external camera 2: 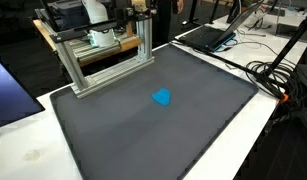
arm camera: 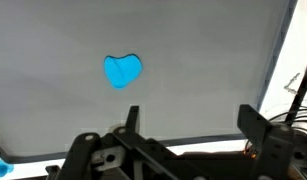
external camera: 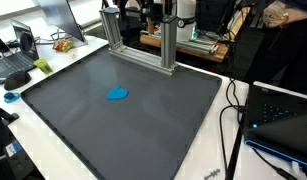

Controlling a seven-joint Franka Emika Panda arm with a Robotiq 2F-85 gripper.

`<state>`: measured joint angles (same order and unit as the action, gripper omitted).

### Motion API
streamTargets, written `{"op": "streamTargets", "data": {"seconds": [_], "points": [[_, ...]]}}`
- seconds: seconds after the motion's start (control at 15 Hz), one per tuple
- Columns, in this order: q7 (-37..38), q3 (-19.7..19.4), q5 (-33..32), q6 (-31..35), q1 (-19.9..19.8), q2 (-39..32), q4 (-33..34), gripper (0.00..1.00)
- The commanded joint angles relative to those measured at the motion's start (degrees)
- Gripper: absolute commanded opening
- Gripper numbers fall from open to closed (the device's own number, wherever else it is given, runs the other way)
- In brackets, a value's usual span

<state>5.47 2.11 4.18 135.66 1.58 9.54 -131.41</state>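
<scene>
Gripper [arm camera: 191,120] hovers spread over grey mat [arm camera: 213,60] near blue blob [arm camera: 122,71].

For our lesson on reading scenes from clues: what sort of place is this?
Probably a robotics lab or office workspace: an aluminium frame stands at the edge of a dark mat, an open laptop sits nearby, and loose cables trail across the white table.

Both exterior views high, angled down at table [external camera: 193,120] from different corners, wrist view close, sharing blue blob [arm camera: 122,71]

No legible text or numbers
</scene>
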Motion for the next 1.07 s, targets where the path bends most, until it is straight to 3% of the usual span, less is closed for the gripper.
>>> {"op": "streamTargets", "data": {"seconds": [0.0,0.47,0.53,0.73,1.0], "points": [[-0.77,-0.43,-1.43,-6.78,-0.5,-7.54,10.14,1.0],[0.3,-1.58,-4.93,-24.47,-0.9,-18.18,28.43,1.0],[-0.55,-1.26,-2.6,-19.48,-0.64,-14.16,22.28,1.0],[-0.43,-1.69,-3.9,-22.54,-0.74,-17.12,26.46,1.0],[-0.43,-1.71,-4.05,-22.65,-0.73,-17.83,27.01,1.0]]}}
